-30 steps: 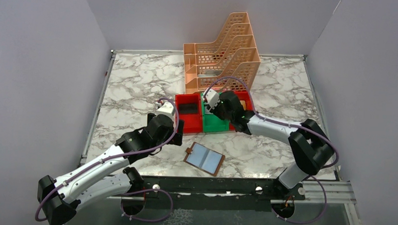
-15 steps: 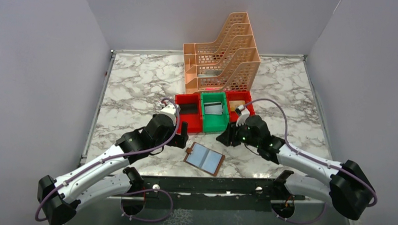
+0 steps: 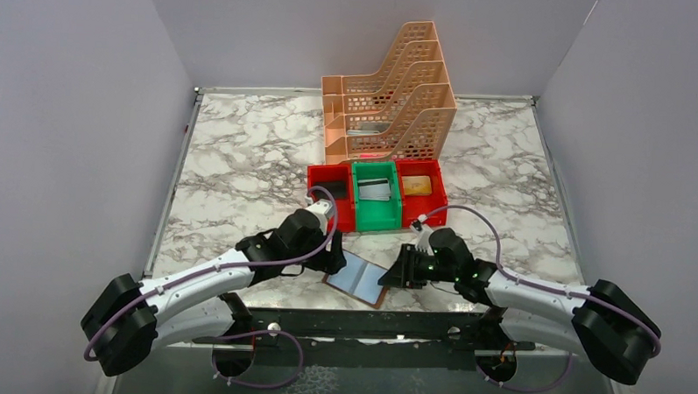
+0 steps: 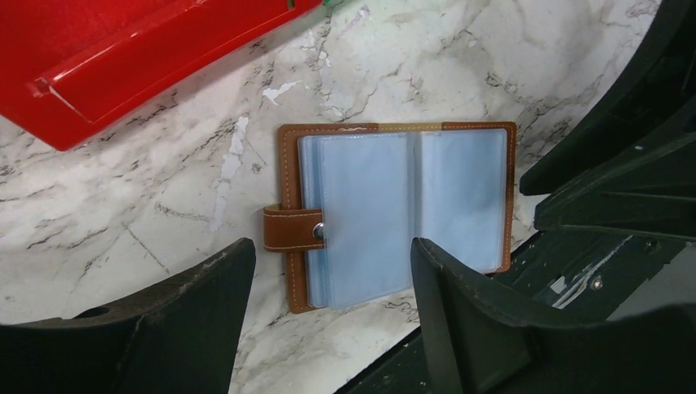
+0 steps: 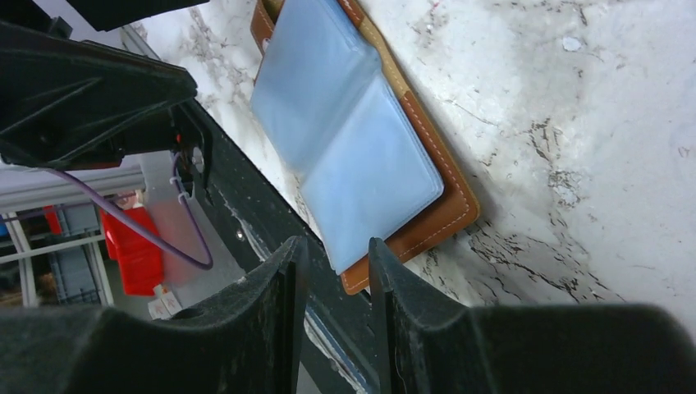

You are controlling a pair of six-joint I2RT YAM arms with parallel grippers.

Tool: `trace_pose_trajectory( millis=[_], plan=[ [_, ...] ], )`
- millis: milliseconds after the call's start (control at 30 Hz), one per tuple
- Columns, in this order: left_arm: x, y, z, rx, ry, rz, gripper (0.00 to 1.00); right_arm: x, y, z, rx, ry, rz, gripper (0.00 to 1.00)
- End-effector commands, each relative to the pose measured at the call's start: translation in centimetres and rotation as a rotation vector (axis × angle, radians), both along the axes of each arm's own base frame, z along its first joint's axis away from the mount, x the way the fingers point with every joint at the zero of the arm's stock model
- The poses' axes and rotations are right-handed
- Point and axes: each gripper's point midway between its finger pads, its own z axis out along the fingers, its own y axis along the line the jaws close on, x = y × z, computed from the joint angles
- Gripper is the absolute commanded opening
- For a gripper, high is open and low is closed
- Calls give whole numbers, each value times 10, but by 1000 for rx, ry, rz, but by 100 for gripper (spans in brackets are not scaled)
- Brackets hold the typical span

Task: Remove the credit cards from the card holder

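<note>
A white and grey marble surface (image 3: 242, 149) is seen, shut in by plain grey walls (image 3: 68, 108). At the back a peach file rack (image 3: 393, 102) is stood. Just in front of it a left red bin (image 3: 329, 170), a green bin (image 3: 378, 220) and a right red bin (image 3: 424, 213) are set in a row, touching. One grey credit card (image 3: 375, 190) is laid flat inside the green bin. A small tan thing (image 3: 419, 185) is seen in the right red bin; what it is cannot be told.

The card holder (image 4: 394, 205) is laid open and flat on the surface, close to the near edge, just beside the black rail (image 3: 367, 325). It is placed in front of the bins, between the two arms. Its brown leather edge is shown all round, and its grey-blue pockets (image 4: 460, 197) are turned up. Its snap tab (image 4: 294, 228) is stuck out flat on one side. Whether any cards are kept in the pockets cannot be told.

The left end effector (image 4: 330, 263) is held just over the card holder, on the tab side. Its fingers are spread wide apart, and nothing is held between them. The right end effector (image 5: 333, 254) is held low by the other side of the card holder, near a corner. Its fingers are set only a little apart, and nothing is gripped between them.
</note>
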Motion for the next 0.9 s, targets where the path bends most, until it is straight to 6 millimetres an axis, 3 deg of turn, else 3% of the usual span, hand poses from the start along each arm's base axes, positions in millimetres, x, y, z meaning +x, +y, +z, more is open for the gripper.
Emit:
trace_pose_trajectory(
  millis=[0,267,467,567,767,867],
  plan=[
    [-1,-20,7,-94,-6,-46,70,2,4,-2,-6,40,-25,38],
    [-11,-24,-18,-72,47,-96,60,6,8,-18,-45,66,-19,37],
    [-24,-27,-40,-43,96,-130,41,12,22,-19,-17,79,-4,29],
    [-30,-31,-40,-56,97,-134,32,18,29,-17,-17,76,-1,20],
    [-37,-42,-35,-108,100,-132,30,27,44,-3,0,53,26,18],
    [-36,-44,-33,-112,96,-129,30,35,49,-3,-28,37,28,2]
  ],
)
